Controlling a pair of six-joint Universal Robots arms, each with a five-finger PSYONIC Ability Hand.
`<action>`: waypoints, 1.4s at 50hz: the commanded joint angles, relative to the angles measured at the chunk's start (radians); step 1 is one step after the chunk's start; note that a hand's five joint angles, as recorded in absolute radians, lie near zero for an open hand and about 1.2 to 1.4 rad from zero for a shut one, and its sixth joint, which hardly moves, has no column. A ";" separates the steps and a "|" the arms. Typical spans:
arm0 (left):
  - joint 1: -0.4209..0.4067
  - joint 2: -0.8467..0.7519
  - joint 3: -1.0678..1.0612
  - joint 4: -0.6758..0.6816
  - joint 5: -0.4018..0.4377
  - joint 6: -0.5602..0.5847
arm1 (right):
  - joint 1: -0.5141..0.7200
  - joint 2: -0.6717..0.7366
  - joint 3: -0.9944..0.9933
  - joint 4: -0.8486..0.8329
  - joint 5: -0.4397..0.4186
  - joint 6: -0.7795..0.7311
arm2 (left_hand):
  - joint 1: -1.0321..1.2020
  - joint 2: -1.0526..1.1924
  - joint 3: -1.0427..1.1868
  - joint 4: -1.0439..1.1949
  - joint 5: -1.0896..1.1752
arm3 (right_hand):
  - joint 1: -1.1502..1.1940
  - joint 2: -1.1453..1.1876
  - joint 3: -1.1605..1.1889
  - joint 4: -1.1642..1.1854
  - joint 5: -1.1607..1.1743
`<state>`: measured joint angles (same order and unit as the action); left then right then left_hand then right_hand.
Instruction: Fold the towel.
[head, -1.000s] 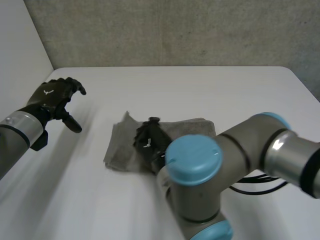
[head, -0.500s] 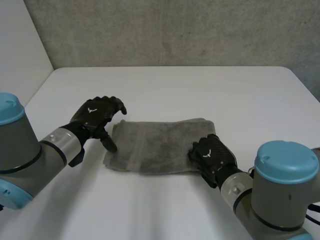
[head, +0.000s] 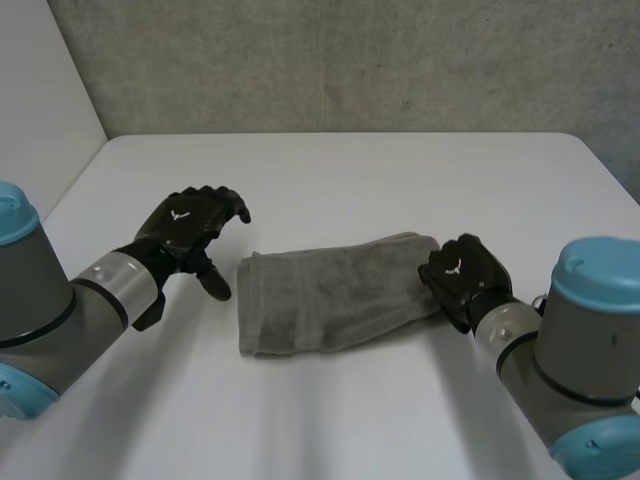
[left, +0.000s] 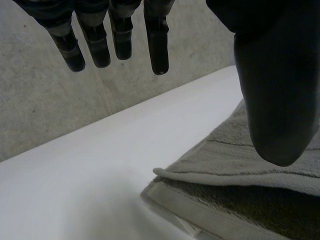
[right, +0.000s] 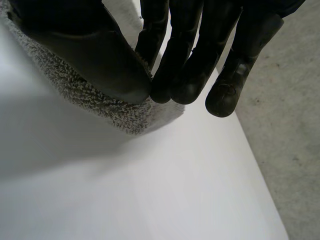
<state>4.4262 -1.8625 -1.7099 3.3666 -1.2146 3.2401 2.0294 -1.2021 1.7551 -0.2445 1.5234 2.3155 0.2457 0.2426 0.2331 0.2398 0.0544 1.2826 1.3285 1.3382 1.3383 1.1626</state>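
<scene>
My right hand (head: 462, 280) is clamped on the end of the grey towel (head: 330, 295). In the right wrist view its thumb pinches the terry edge against the fingertips. The towel lies folded on the white table (head: 400, 170), stretching from that hand toward my left hand (head: 190, 225). The left hand hovers just beside the towel's other end, fingers loosely straight, thumb spread apart, gripping nothing.

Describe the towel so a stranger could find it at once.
Find the white table by the grey wall. Between the left hand and the right hand lies the towel, folded in layers. It is the only grey cloth there, one end pinched by the right hand.
</scene>
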 joint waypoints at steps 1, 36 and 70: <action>0.001 0.025 0.001 -0.003 0.000 -0.005 | 0.054 -0.034 -0.101 0.102 -0.003 0.007 | -0.050 -0.047 -0.037 -0.044 -0.033 | 0.114 0.068 0.058 0.058 0.059; -0.008 0.075 0.065 0.002 -0.086 -0.144 | 0.331 0.145 -0.477 0.146 0.055 0.407 | -0.056 -0.053 -0.043 -0.050 -0.039 | -1.108 -1.154 -1.164 -1.164 -1.163; -0.062 -0.185 0.007 0.011 -0.152 0.021 | 0.269 0.371 -0.508 0.192 0.050 0.473 | -0.053 -0.050 -0.040 -0.047 -0.036 | -1.108 -1.154 -1.164 -1.164 -1.163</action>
<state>4.3337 -2.0268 -1.6740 3.3684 -1.3731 3.2067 2.2989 -0.8367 1.2519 -0.0535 1.5737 2.7876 0.2457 0.2426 0.2331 0.2397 0.0543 0.2277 0.2374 0.2377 0.2465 0.0590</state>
